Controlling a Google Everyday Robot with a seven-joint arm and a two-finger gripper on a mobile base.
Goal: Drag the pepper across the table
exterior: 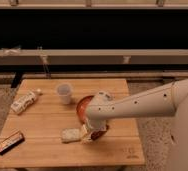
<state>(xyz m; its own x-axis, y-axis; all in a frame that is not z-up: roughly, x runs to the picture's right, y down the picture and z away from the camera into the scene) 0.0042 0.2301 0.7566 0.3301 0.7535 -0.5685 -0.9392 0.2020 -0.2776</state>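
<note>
Pepper mostly hidden: only a dark red-brown bit shows right at the gripper, on its lower-right side in view, lying on the table approx centre-front. Gripper is low above the tabletop, at the end of the white arm, which extends from the right. Can't tell if gripper is apart, together or clamped on anything. Pale spongy block sits just left of gripper, v. close; touching or not, can't tell. Orange bowl just behind gripper, partly covered by arm. Pale cup behind & left of gripper, near bowl. White bottle well left & further back. Flat dark rectangle w/ orange trim far left of gripper, near front edge.
</note>
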